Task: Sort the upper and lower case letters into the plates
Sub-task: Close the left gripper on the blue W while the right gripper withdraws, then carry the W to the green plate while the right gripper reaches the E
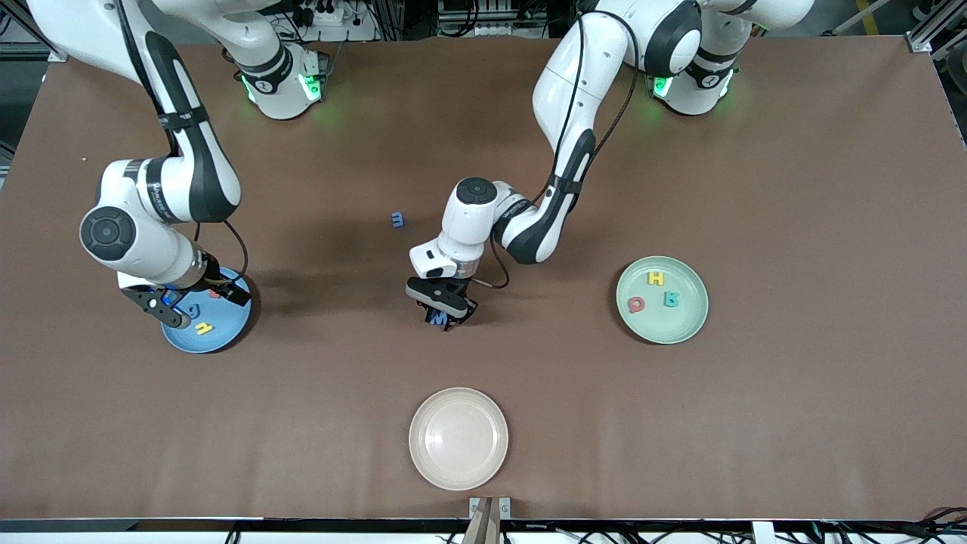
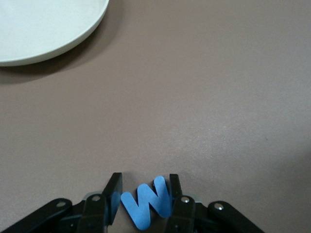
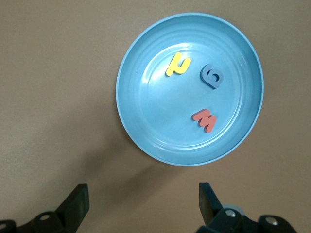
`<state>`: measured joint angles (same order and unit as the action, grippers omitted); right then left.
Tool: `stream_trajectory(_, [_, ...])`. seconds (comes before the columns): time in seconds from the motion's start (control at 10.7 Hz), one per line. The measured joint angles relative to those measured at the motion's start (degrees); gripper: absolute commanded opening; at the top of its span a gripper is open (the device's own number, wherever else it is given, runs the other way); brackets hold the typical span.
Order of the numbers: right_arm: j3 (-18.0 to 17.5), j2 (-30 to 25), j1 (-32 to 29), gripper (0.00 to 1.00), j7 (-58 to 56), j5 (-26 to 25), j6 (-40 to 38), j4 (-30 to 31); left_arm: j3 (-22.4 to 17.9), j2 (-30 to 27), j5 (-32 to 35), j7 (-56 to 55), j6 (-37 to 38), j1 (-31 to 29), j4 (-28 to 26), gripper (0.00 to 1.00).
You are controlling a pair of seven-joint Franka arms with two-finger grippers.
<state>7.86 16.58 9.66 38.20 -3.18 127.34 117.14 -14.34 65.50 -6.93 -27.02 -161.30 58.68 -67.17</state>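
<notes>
My left gripper (image 1: 440,319) (image 2: 145,181) is shut on a blue letter W (image 2: 146,204), low over the middle of the table. My right gripper (image 1: 198,302) (image 3: 143,200) hangs open and empty over the edge of the blue plate (image 1: 223,338) (image 3: 155,116). That plate holds a yellow letter (image 3: 178,64), a blue letter (image 3: 212,75) and a red letter (image 3: 204,120). The mint green plate (image 1: 680,326) toward the left arm's end holds a yellow H (image 1: 656,278), a red letter (image 1: 637,304) and a teal letter (image 1: 670,299). A small blue letter (image 1: 398,220) lies loose on the table.
A cream-beige plate (image 1: 458,437) (image 2: 43,29) sits empty near the front edge, nearer the camera than the left gripper. Brown tabletop lies open between the plates.
</notes>
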Motion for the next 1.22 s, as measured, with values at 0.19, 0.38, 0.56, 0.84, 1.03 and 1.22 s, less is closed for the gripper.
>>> stream_trajectory(0.19, [0.0, -0.05, 0.0, 1.0, 0.0, 0.0, 0.01, -0.57, 0.35, -0.62, -0.42, -0.04, 2.22, 0.0, 0.04, 0.36])
stream_trajectory(0.38, [0.03, -0.14, -0.01, 1.0, -0.01, -0.06, 0.02, -1.44, 0.62, -1.75, -1.53, -0.05, 5.07, -0.05, 0.06, 0.36])
stream_trajectory(0.56, [0.33, -0.28, -0.48, 1.0, -0.69, -0.1, -1.13, -3.67, 0.64, -2.84, -1.59, -0.05, 6.84, -0.56, 0.06, 0.36])
stream_trajectory(0.84, [0.6, -0.33, -1.76, 1.0, -1.93, -0.1, -2.37, -6.67, 0.78, -4.26, -1.6, 0.08, 10.38, -0.74, 0.05, 0.37])
stream_trajectory(1.03, [0.22, -0.32, -1.56, 1.0, -4.15, -0.08, -2.37, -6.93, 0.75, -6.8, -1.6, 4.13, 13.65, -1.33, -1.78, 0.37])
stream_trajectory(1.22, [0.04, -0.31, -1.35, 1.0, -9.47, -0.06, -2.39, -6.93, 0.76, -11.69, -1.6, 10.79, 16.41, -2.93, -7.02, 0.38])
